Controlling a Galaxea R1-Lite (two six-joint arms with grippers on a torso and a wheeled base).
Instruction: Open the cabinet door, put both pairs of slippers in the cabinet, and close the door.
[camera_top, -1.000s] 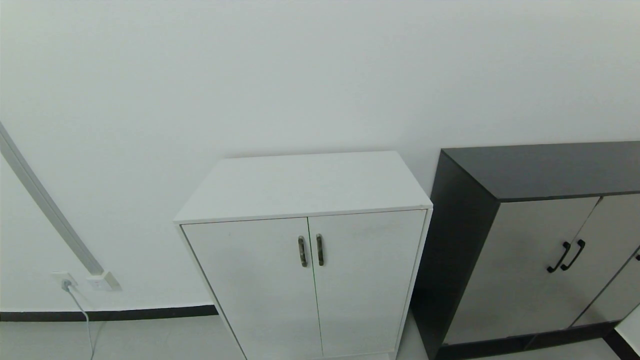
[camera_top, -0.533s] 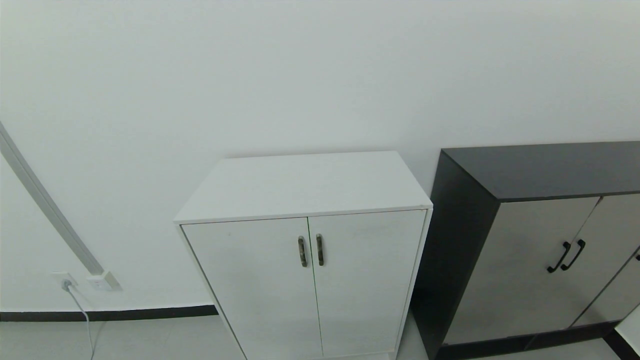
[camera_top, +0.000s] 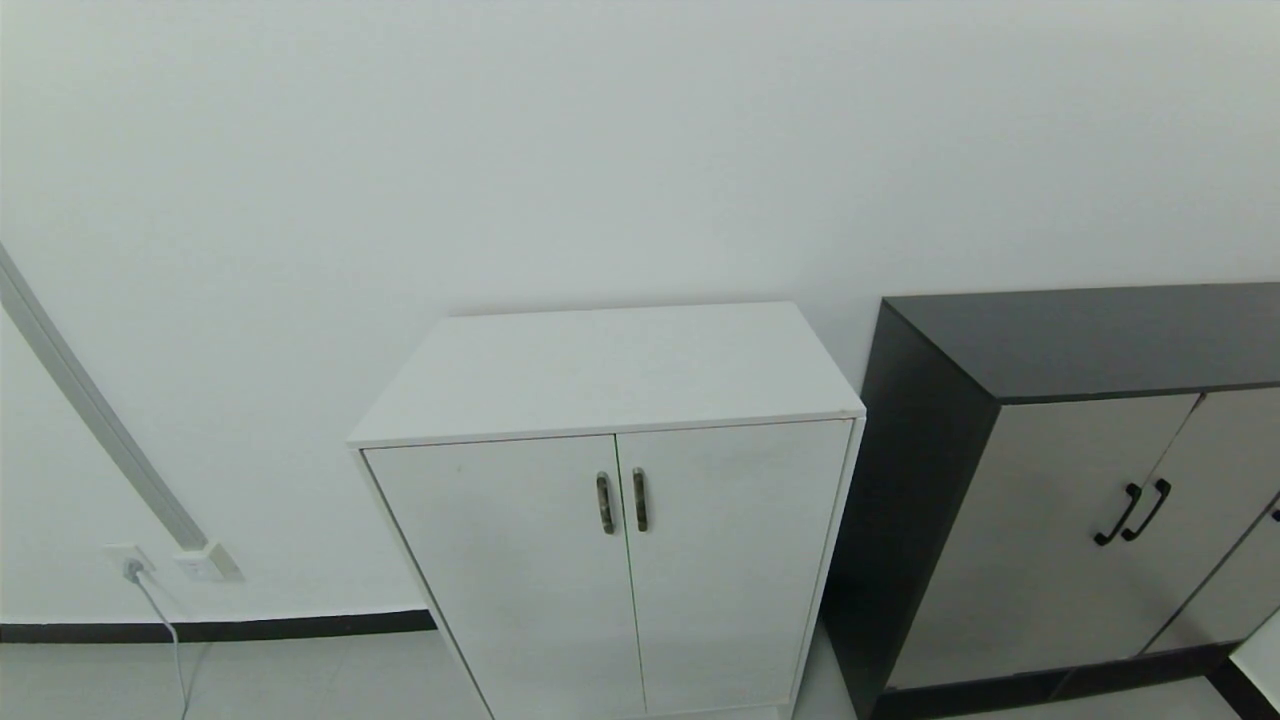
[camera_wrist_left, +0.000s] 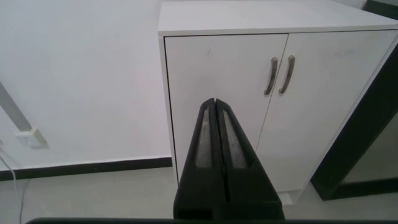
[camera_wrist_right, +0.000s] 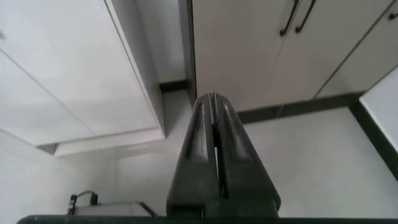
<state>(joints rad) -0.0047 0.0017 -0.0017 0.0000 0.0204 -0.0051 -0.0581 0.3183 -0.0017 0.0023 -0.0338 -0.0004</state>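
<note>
The white cabinet (camera_top: 600, 372) stood against the wall with both doors shut, its two handles (camera_top: 622, 500) side by side at the middle seam. Just beside it, on the robot's right, stood a black cabinet (camera_top: 1080, 340) with grey doors, also shut. The left end effector (camera_wrist_left: 215, 102) was fully closed, fingers pressed together and holding nothing, aimed at the white cabinet's left door (camera_wrist_left: 217, 68) and apart from it. The right end effector (camera_wrist_right: 213, 97) was likewise closed and empty, above the floor (camera_wrist_right: 311, 162) near where the two cabinets met. A wall socket (camera_top: 127, 562) with a cable sat low on the wall to the left.
</note>
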